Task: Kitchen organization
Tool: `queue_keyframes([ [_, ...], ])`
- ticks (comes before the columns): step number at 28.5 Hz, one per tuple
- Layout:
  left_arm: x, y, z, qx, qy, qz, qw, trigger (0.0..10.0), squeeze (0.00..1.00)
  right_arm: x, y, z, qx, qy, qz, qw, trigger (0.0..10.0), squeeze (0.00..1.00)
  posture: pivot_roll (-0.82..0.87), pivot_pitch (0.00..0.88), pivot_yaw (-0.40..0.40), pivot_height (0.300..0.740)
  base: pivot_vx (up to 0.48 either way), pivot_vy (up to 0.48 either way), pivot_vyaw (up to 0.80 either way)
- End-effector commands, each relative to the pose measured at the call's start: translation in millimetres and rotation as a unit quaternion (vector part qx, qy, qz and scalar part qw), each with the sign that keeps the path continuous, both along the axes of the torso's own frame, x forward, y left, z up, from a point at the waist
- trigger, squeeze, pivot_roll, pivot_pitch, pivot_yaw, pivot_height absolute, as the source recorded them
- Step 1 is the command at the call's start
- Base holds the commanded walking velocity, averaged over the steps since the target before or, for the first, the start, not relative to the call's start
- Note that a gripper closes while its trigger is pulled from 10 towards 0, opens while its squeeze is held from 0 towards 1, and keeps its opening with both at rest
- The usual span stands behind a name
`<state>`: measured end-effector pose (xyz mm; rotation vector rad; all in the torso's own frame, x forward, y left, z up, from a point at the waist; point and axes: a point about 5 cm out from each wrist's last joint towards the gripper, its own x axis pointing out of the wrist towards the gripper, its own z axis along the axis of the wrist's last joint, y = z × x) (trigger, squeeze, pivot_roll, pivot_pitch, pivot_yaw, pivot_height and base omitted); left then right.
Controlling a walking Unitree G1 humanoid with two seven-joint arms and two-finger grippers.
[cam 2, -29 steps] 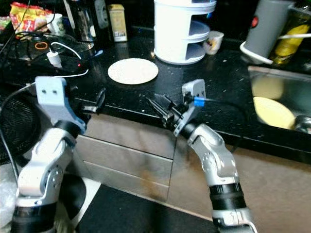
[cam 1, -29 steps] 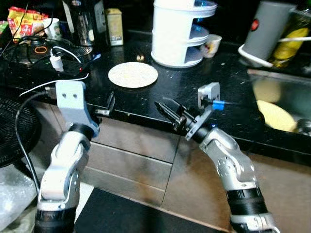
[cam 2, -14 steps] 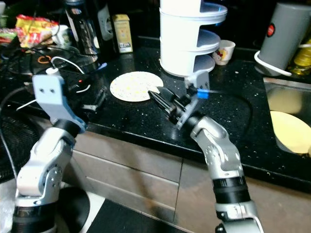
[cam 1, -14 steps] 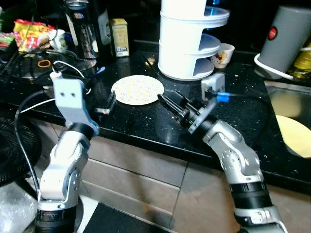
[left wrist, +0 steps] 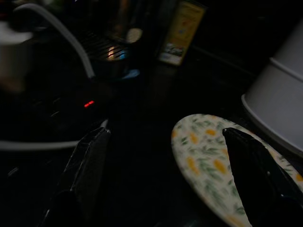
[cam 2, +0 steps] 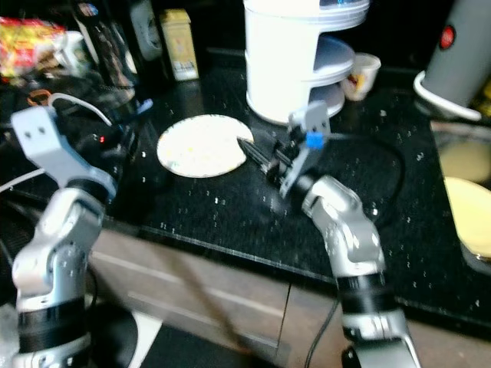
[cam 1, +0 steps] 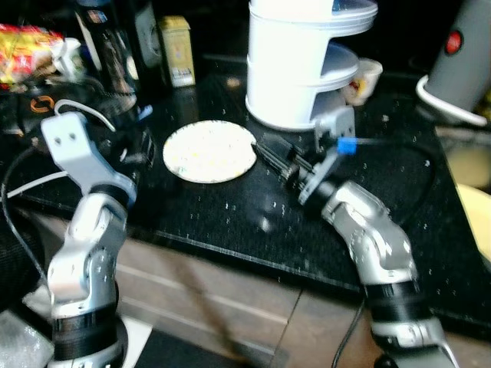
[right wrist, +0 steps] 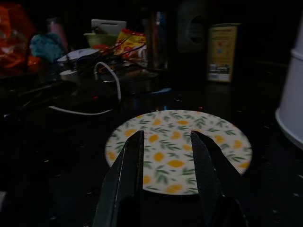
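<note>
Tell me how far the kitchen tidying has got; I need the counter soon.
Nothing shows as put away: the round patterned mat lies flat on the black counter beside the white tiered rack. In hand: the right tool is open, pointing at the mat's edge; the left tool is open at its other side. Neither holds it. What remains can't be judged.

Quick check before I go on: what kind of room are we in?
Most likely a home kitchen: a black speckled countertop carrying a floral plate, a white tiered container and a small cup, with drawer fronts below.
</note>
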<state>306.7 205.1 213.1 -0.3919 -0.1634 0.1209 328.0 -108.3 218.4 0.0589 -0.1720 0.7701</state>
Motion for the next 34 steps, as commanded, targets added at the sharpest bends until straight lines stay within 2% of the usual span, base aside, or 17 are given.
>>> queue_keyframes([
  [1, 3.3, 4.0, -5, -0.023, 0.022, 0.001, 0.999, 10.0, 0.0, 1.4, 3.5, 2, -0.024, -0.012, -0.003, 1.0, 10.0, 0.0, 0.05, 0.0, 0.003, 0.74, 0.0, 0.0, 0.0],
  [4, 9.8, 10.9, -14, -0.076, 0.066, 0.007, 0.995, 10.0, 0.0, 1.7, 3.4, 5, -0.032, -0.016, -0.008, 0.999, 10.0, 0.0, 0.05, 0.0, 0.001, 0.74, 0.0, 0.0, 0.0],
  [5, 9.8, 10.9, -14, -0.076, 0.066, 0.007, 0.995, 10.0, 0.0, 1.7, 3.4, 5, -0.032, -0.016, -0.008, 0.999, 10.0, 0.0, 0.05, 0.0, 0.001, 0.74, 0.0, 0.0, 0.0],
  [7, 18.7, 18.0, -18, -0.125, 0.094, 0.01, 0.988, 10.0, 0.0, 1.7, 2.2, 9, -0.038, -0.021, -0.014, 0.999, 10.0, 0.0, 0.04, 0.0, 0.002, 0.74, 0.0, 0.0, 0.0],
  [16, 35.5, 24.9, -11, -0.142, 0.101, -0.017, 0.985, 10.0, 0.0, 2.4, 1.3, 13, -0.044, -0.027, -0.02, 0.998, 10.0, 0.0, 0.03, 0.0, -0.002, 0.74, 0.0, 0.0, 0.0],
  [17, 42.3, 27.0, -9, -0.158, 0.108, -0.033, 0.981, 10.0, 0.0, 2.7, 0.9, 15, -0.046, -0.03, -0.022, 0.998, 10.0, 0.0, 0.03, 0.0, -0.003, 0.74, 0.0, 0.0, 0.0],
  [21, 50.1, 27.4, -6, -0.171, 0.115, -0.054, 0.977, 10.0, 0.0, 2.8, 0.3, 16, -0.048, -0.032, -0.024, 0.998, 10.0, 0.0, 0.02, 0.0, -0.003, 0.74, 0.0, 0.0, 0.0],
  [23, 57.4, 24.4, -5, -0.182, 0.127, -0.079, 0.972, 10.0, 0.0, 2.5, -0.4, 18, -0.051, -0.034, -0.027, 0.998, 10.0, 0.0, 0.02, 0.0, -0.001, 0.74, 0.0, 0.0, 0.0],
  [28, 69.3, 9.8, -6, -0.167, 0.152, -0.145, 0.963, 10.0, 0.0, 1.5, -1.3, 23, -0.052, -0.038, -0.027, 0.998, 10.0, 0.0, 0.01, 0.0, 0.003, 0.74, 0.0, 0.0, 0.0],
  [31, 75.2, 2.9, -5, -0.191, 0.155, -0.174, 0.954, 10.0, 0.0, -0.7, -2.4, 24, -0.065, -0.042, -0.025, 0.997, 10.0, 0.0, 0.0, 0.0, 0.007, 0.74, 0.0, 0.0, 0.0],
  [34, 80.3, -4.8, -11, -0.206, 0.18, -0.185, 0.944, 10.0, 0.0, -3.3, -4.9, 25, -0.069, -0.039, -0.024, 0.997, 10.0, 0.0, -0.01, 0.0, 0.01, 0.74, 0.0, 0.0, 0.0],
])
